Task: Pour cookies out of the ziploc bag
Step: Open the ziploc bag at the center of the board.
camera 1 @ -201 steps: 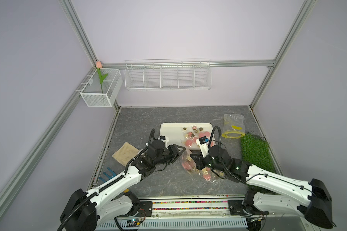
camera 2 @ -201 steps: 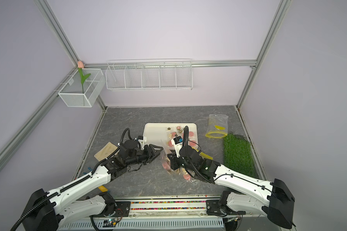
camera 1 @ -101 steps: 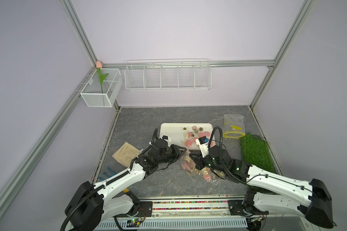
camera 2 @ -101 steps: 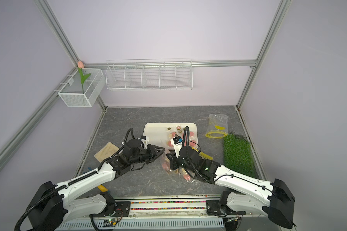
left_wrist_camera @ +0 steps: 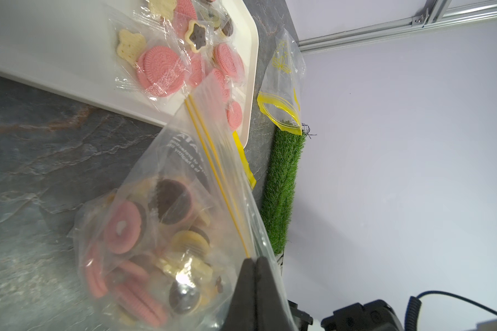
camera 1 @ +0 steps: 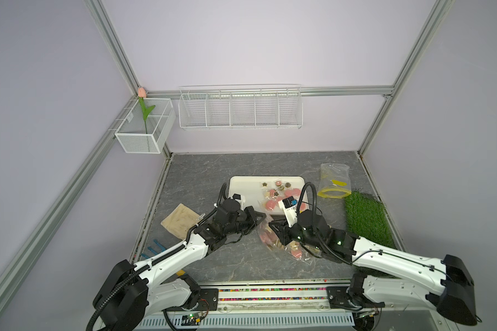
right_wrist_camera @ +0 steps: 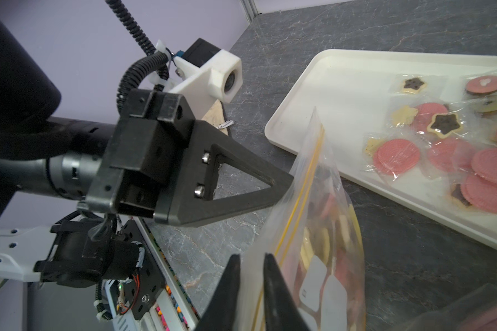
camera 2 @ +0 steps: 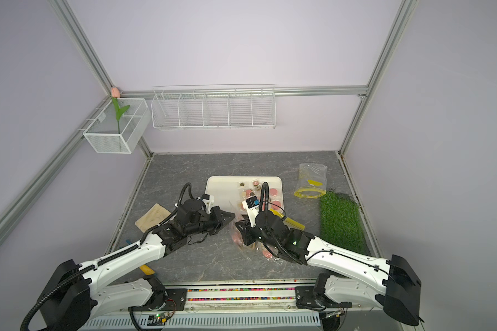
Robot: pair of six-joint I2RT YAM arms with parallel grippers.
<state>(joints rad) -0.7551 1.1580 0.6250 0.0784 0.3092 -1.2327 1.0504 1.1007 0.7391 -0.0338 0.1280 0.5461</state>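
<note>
The clear ziploc bag (camera 1: 271, 239) (camera 2: 240, 239) stands on the grey table between both arms, with its yellow zip edge up. Pink, brown and beige cookies (left_wrist_camera: 155, 229) fill its bottom. My left gripper (left_wrist_camera: 255, 259) (camera 1: 263, 217) is shut on the bag's zip edge (right_wrist_camera: 304, 183). My right gripper (right_wrist_camera: 251, 256) (camera 1: 271, 226) has its jaws slightly apart, and the bag's film stands loose between them. More wrapped cookies (camera 1: 276, 195) (right_wrist_camera: 442, 154) lie on the white tray (camera 1: 241, 186) (left_wrist_camera: 40, 43) just behind the bag.
An empty yellow-zip bag (camera 1: 334, 180) lies at the back right, beside a green grass mat (camera 1: 365, 217). A wooden board (camera 1: 180, 220) lies at the left, with blue pieces (camera 1: 155, 246) nearer the front. Wire baskets (camera 1: 240, 109) hang on the back wall.
My left gripper closed on the bag's zip edge. My right gripper's jaws parted on the bag's other side.
</note>
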